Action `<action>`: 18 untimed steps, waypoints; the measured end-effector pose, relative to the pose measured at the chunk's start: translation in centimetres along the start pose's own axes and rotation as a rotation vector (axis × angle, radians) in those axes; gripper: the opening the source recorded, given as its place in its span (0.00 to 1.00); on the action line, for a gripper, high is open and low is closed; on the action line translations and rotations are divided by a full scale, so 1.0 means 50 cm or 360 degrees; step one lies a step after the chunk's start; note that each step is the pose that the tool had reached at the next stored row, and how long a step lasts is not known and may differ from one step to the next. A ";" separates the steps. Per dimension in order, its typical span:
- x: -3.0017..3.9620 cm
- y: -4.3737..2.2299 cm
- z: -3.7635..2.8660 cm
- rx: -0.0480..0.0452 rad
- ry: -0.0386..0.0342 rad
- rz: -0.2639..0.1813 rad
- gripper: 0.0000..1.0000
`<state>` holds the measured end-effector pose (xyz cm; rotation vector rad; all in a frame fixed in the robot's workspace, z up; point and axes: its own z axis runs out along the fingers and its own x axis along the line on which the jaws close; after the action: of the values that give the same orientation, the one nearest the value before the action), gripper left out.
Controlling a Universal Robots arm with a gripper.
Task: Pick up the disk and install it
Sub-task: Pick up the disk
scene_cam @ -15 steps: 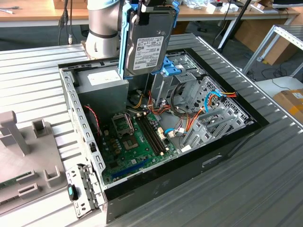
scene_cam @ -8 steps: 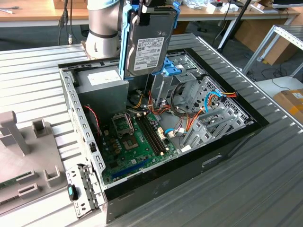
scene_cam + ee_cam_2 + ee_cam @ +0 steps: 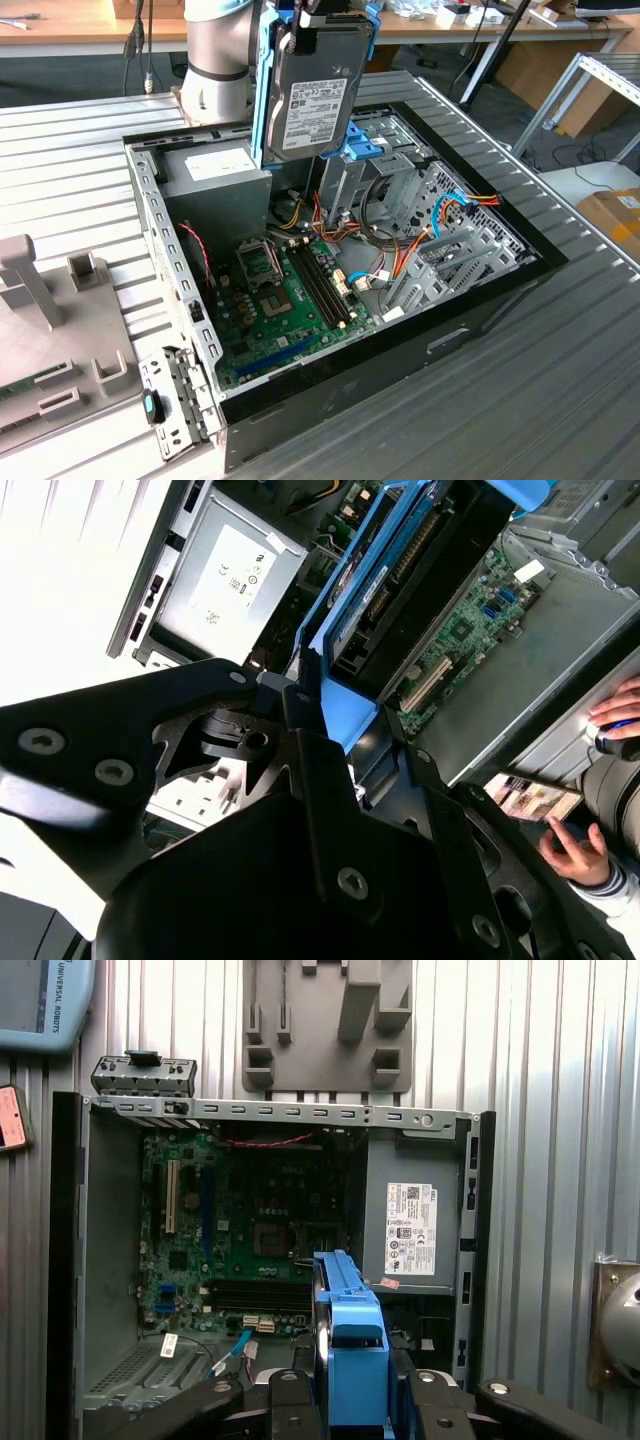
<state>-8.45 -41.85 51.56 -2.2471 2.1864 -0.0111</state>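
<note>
- The disk (image 3: 318,100) hangs upright in the end effector (image 3: 322,22). Its white-labelled face is turned to the exterior camera, and blue rails (image 3: 262,90) run along its edges.
- The end effector is closed on the disk. In the first wrist view, black fingers (image 3: 290,1410) sit on either side of the blue rail, clamping it between them.
- The disk is in the air, below the end effector and above the open case (image 3: 400,350). Its lower end is over the back part of the case.
- A grey metal cage (image 3: 388,150) stands just beside the disk's lower end, on the exterior view's right of the end effector. I cannot tell whether the two touch.
- The grey power supply (image 3: 215,170) lies in the case below the end effector, on the exterior view's left.
- The green motherboard (image 3: 285,290) lies flat on the case floor, lower down and farther from the end effector.
- Orange, red and blue cables (image 3: 455,205) run along the far side of the cage.
- The grey arm (image 3: 215,60) rises behind the disk.
- The case rests on a ribbed metal surface (image 3: 560,380).
- A grey fixture (image 3: 40,330) lies on that surface, well apart from the end effector and past the case wall.
- In the first wrist view, a pendant (image 3: 45,1000) lies near the fixture.
- In the second wrist view, a person's hands (image 3: 575,855) are outside the case, well apart from the end effector.
</note>
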 end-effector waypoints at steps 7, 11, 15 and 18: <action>0.016 0.000 0.000 0.0000 0.0000 0.0000 0.36; 0.058 0.001 0.000 0.0000 0.0000 0.0000 0.36; 0.079 0.001 0.000 0.0000 0.0000 0.0000 0.36; 0.079 0.001 0.000 0.0000 0.0000 0.0000 0.36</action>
<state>-8.38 -45.81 51.55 -2.2471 2.1865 -0.0111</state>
